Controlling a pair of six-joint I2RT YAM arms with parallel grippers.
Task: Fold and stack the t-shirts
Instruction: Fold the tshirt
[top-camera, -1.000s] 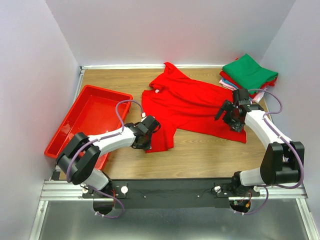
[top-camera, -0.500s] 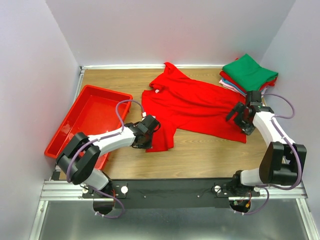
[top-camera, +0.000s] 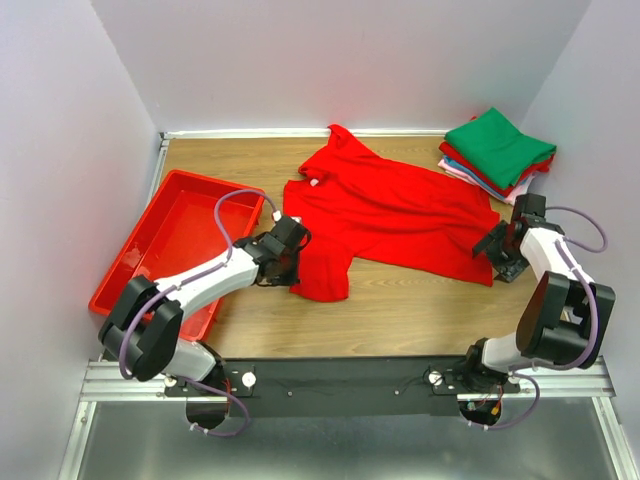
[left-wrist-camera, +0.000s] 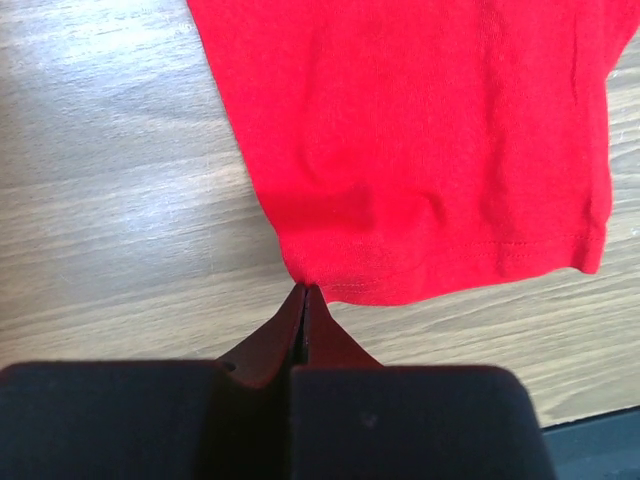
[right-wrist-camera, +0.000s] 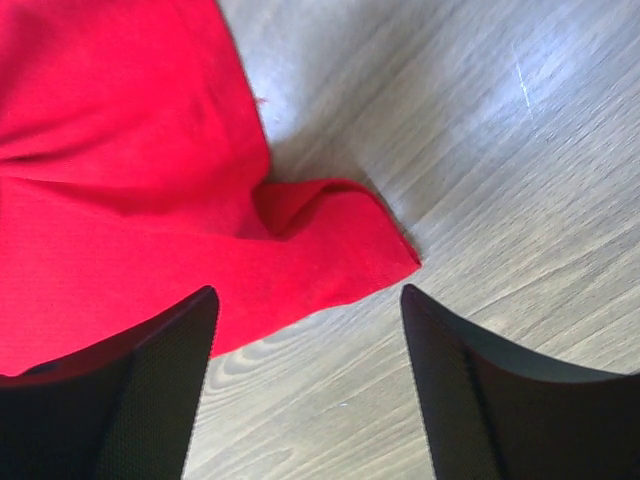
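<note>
A bright red t-shirt (top-camera: 390, 215) lies spread flat in the middle of the wooden table, with a small white neck tag at its left. My left gripper (top-camera: 287, 252) is shut at the shirt's lower left edge. In the left wrist view its fingertips (left-wrist-camera: 303, 292) meet on the corner of the hem (left-wrist-camera: 330, 285). My right gripper (top-camera: 497, 247) hovers open at the shirt's lower right corner (right-wrist-camera: 390, 258), one finger on each side, not yet gripping it. A stack of folded t-shirts (top-camera: 498, 148), green on top, sits at the back right.
A red plastic tray (top-camera: 215, 181) stands at the left, close to my left arm. White walls close in the table on the left, back and right. Bare wood shows along the front edge (top-camera: 420, 305).
My left gripper has closed and risen slightly at the shirt's edge. My right arm has swung right and outward to the shirt's lower right corner, its jaws narrowing a little.
</note>
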